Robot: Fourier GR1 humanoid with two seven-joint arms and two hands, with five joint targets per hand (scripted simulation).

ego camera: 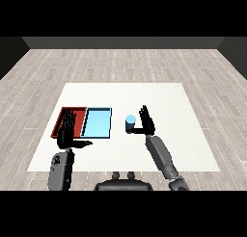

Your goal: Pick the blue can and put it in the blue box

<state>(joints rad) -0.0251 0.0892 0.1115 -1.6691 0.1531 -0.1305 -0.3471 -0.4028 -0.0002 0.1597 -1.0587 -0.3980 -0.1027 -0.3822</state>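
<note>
Blue can upright just beside open right hand, perhaps touching.

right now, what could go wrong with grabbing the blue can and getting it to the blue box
The right hand is open beside the blue can, not yet curled round it; closing could tip the upright can. The red tray touches the blue tray, so overshooting might land it wrong. The left hand hovers over the red tray, near the path.

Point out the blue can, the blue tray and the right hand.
blue can (130, 124): head view, on its side wall.
blue tray (98, 124): head view, on its bare floor.
right hand (146, 121): head view, on the palm.
</note>
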